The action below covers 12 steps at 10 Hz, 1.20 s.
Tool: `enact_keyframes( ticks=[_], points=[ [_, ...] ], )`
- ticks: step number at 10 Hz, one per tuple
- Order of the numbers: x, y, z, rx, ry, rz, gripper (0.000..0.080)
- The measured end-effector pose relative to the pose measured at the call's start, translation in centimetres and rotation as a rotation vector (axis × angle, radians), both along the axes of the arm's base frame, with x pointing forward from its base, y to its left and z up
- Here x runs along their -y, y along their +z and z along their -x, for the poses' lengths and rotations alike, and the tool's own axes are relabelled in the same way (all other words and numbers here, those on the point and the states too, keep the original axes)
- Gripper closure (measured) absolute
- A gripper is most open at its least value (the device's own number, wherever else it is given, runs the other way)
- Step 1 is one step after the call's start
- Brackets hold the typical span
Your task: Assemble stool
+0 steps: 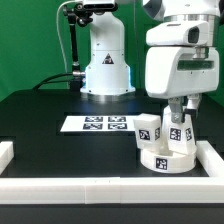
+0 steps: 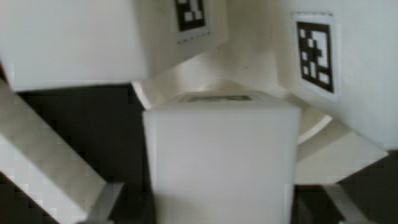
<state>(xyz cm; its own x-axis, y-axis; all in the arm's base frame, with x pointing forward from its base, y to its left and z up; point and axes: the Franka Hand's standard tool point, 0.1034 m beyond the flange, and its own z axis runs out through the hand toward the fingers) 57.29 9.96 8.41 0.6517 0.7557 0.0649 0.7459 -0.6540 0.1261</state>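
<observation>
Now the gripper (image 1: 181, 111) pinches an upright leg (image 1: 178, 131) over the round seat (image 1: 165, 158). Another leg (image 1: 146, 130) stands just beside (tags showing)

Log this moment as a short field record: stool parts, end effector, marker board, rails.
seat: white round disc on the black table, near the corner of the rails
legs on seat: two, standing upright
end effector: above the seat, at one leg; grip closed on it
marker board: flat on the table
rails: white border along the table edge
</observation>
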Motion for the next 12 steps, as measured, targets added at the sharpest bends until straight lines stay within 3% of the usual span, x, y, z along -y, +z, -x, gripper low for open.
enact_keyframes(
  ticks=[3, 12],
  points=[
    [0.04, 0.0, -0.01, 0.002, -0.059, -0.008, 0.0462],
    [-0.19, -0.14, 0.2, 0.016, -0.757, -0.113, 0.0461]
  ],
)
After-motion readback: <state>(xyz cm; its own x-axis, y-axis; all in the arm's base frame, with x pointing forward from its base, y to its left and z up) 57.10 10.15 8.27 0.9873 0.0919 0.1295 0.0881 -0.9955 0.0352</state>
